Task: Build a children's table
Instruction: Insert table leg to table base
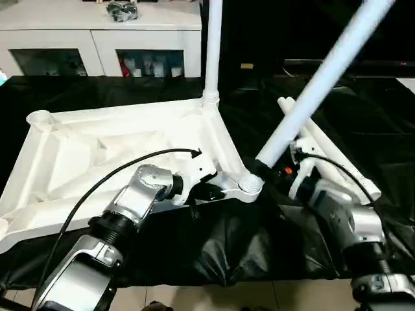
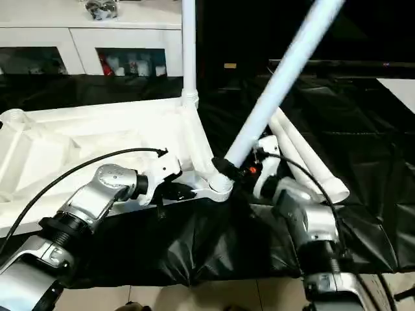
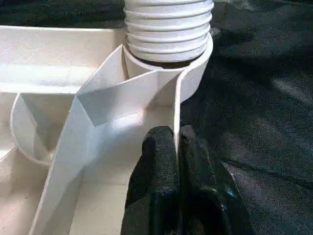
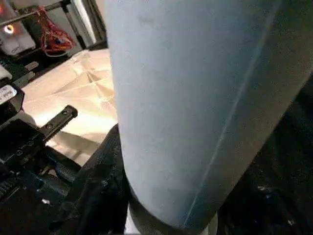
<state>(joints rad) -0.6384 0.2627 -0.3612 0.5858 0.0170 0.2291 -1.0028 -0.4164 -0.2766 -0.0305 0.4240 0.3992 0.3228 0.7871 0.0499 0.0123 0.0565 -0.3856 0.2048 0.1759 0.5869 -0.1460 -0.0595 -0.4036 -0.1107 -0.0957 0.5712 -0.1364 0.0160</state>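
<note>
The white tabletop point(image 1: 97, 155) lies upside down on black cloth, ribbed underside up. One leg point(image 1: 212, 45) stands upright in the far right corner socket. A second leg point(image 1: 318, 84) leans to the right, with its plain lower end point(image 3: 168, 29) held at the ribbed near right corner socket point(image 1: 250, 186). My right gripper point(image 1: 262, 170) is shut around this tilted leg just above the socket, a black finger point(image 4: 98, 186) against it. My left gripper point(image 3: 177, 147) is shut on the thin rim wall of the tabletop beside that same socket. Two more legs point(image 1: 324, 149) lie on the cloth to the right.
A white cabinet point(image 1: 97, 39) with glass doors stands behind the work. The black cloth point(image 1: 259, 246) hangs over the near edge, with pale floor point(image 1: 214, 298) below. A dark bar point(image 1: 350, 65) runs across the back right.
</note>
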